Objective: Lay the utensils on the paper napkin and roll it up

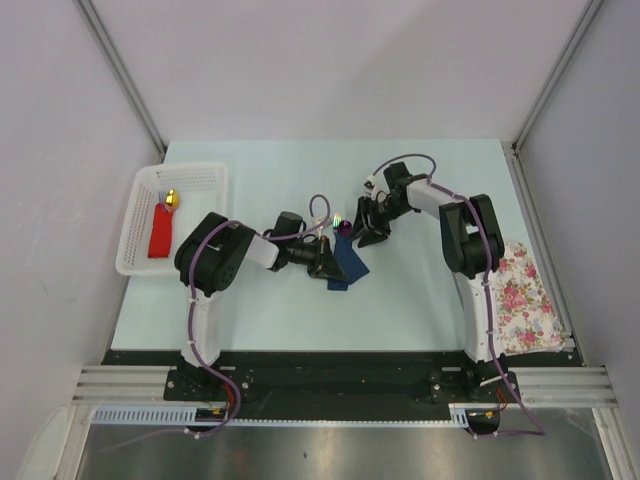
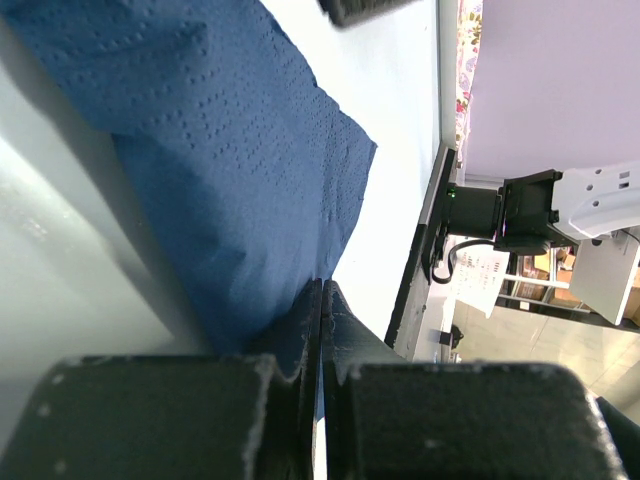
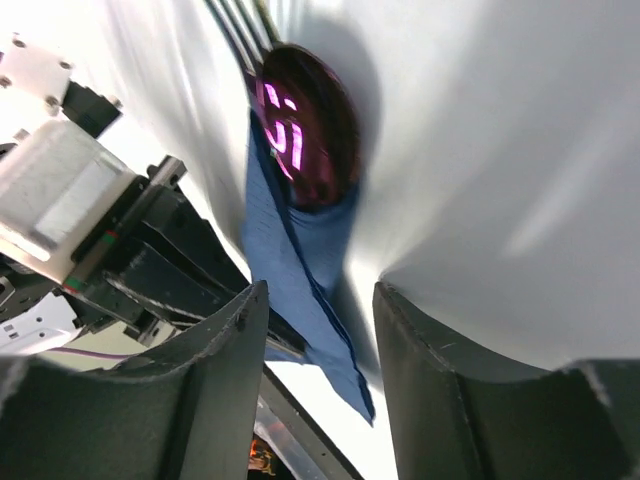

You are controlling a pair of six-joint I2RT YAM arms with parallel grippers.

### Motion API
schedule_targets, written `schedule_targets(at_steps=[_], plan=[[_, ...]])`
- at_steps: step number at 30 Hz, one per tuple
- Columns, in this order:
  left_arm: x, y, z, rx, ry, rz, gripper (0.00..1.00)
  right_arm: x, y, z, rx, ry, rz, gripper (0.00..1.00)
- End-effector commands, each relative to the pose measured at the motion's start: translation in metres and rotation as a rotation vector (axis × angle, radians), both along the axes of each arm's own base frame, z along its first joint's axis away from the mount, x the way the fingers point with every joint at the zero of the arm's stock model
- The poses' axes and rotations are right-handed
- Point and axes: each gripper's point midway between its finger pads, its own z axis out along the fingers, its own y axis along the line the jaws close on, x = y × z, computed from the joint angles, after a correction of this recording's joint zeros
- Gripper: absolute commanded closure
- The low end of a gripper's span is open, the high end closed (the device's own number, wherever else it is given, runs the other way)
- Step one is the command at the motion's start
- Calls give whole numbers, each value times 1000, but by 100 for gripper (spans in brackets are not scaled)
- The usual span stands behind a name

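The navy paper napkin [image 1: 348, 266] lies rolled or folded around the utensils near the table's middle. Their shiny ends [image 1: 341, 224] stick out of its far end. In the right wrist view a purple-gleaming spoon bowl [image 3: 305, 130] pokes from the napkin [image 3: 290, 270], with fork tines [image 3: 235, 25] beyond it. My right gripper [image 3: 318, 295] stands open just above that end of the napkin, holding nothing; from above it [image 1: 362, 228] hovers by the shiny ends. My left gripper [image 1: 328, 262] is shut on the napkin's near edge. Its fingertips [image 2: 327, 285] pinch the blue paper [image 2: 230, 170].
A white basket [image 1: 140, 215] stands at the left and holds a red flat object [image 1: 160, 232] with a gold ball [image 1: 172, 198]. A floral cloth [image 1: 522, 300] lies at the right edge, beside the right arm's base.
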Motion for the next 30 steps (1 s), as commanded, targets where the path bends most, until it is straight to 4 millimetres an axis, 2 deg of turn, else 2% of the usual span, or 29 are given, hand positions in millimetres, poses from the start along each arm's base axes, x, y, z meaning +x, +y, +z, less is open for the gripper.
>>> schedule_targets(at_steps=[1, 8, 10, 11, 13, 14, 16, 19, 20, 21, 23, 24, 26, 27, 29, 30], plan=[[2, 30, -56, 190, 45, 100, 100, -3, 16, -12, -35, -3, 44, 48], [4, 29, -53, 184, 37, 103, 100, -14, 15, -36, -109, 18, 86, 52], [4, 28, -53, 185, 39, 105, 100, -17, 15, -39, -114, 31, 92, 58], [4, 28, -53, 184, 40, 105, 100, -18, 14, -40, -110, 33, 93, 67], [5, 28, -53, 182, 38, 106, 100, -19, 15, -40, -101, 41, 95, 76], [6, 28, -51, 179, 32, 106, 100, -19, 15, -39, -95, 45, 94, 86], [7, 28, -49, 176, 28, 113, 100, -17, 18, -35, -63, 45, 90, 100], [12, 27, -40, 155, 1, 117, 99, -12, 20, -26, -6, 38, 79, 100], [17, 26, -27, 131, -30, 123, 96, -12, 23, -19, 28, 33, 81, 100], [19, 26, -20, 114, -53, 127, 86, -6, 25, -14, 55, 4, 79, 100], [25, 28, -1, 86, -107, 135, 75, 0, 31, 4, 111, -39, 69, 100], [30, 28, 18, 64, -160, 139, 63, 2, 33, 11, 127, -58, 68, 100], [38, 34, 36, 54, -208, 157, 52, 10, 37, 32, 178, -112, 55, 100], [41, 38, 54, 48, -258, 163, 42, 12, 38, 39, 194, -126, 48, 100], [46, 46, 68, 48, -296, 182, 33, 16, 43, 57, 240, -166, 45, 100], [45, 51, 72, 59, -313, 180, 32, 15, 44, 62, 253, -176, 48, 100]])
